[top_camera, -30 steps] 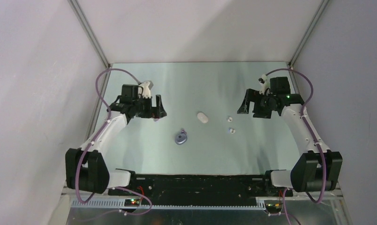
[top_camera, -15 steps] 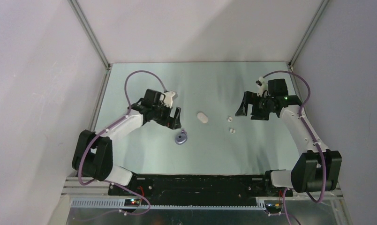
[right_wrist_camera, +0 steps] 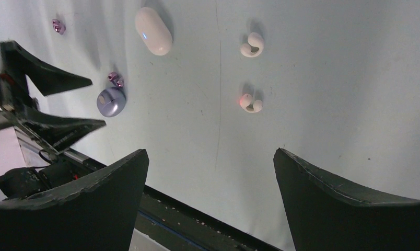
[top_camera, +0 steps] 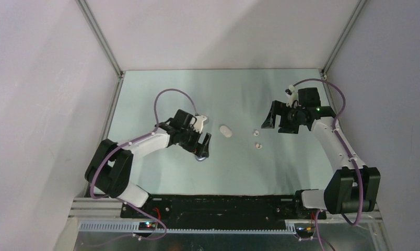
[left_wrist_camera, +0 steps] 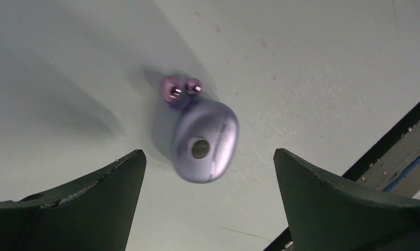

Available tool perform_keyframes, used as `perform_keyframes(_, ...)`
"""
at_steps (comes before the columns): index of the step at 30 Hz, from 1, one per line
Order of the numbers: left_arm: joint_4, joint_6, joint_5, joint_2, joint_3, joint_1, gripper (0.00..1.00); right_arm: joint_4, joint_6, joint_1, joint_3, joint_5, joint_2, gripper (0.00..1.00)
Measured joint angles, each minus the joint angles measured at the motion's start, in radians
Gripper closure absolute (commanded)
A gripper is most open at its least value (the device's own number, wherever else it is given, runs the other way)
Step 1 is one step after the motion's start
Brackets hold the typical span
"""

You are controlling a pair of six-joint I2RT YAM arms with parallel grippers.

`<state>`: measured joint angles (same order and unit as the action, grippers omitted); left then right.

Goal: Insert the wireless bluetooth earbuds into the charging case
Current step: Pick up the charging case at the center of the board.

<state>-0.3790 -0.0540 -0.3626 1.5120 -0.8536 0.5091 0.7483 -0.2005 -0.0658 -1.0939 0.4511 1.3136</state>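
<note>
Closed charging case (right_wrist_camera: 153,31) mid-table, earbuds (right_wrist_camera: 252,45) outside it on the counter (right_wrist_camera: 328,78); left gripper (left_wrist_camera: 208,152) and right gripper (right_wrist_camera: 210,151) gape empty.

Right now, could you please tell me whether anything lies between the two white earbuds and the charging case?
Nothing visible does: only bare table separates the earbuds from the charging case. The lilac disc lies well off that line.

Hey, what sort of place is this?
Probably a robotics lab test booth: plain white panels on metal rails enclose a pale tabletop, with a left arm and right arm bolted at its near edge.
</note>
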Motion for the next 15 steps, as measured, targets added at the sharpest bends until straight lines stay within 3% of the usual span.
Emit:
perform_keyframes(9, -0.021, -0.044, -0.007, -0.006, 0.047, 0.192, 0.00, -0.028, -0.034, 0.003, 0.000, 0.011, 0.041, 0.06)
perform_keyframes(15, -0.022, -0.074, -0.023, 0.122, -0.141, 0.326, 0.02, -0.035, -0.047, 0.013, 0.000, 0.011, 0.053, 0.07)
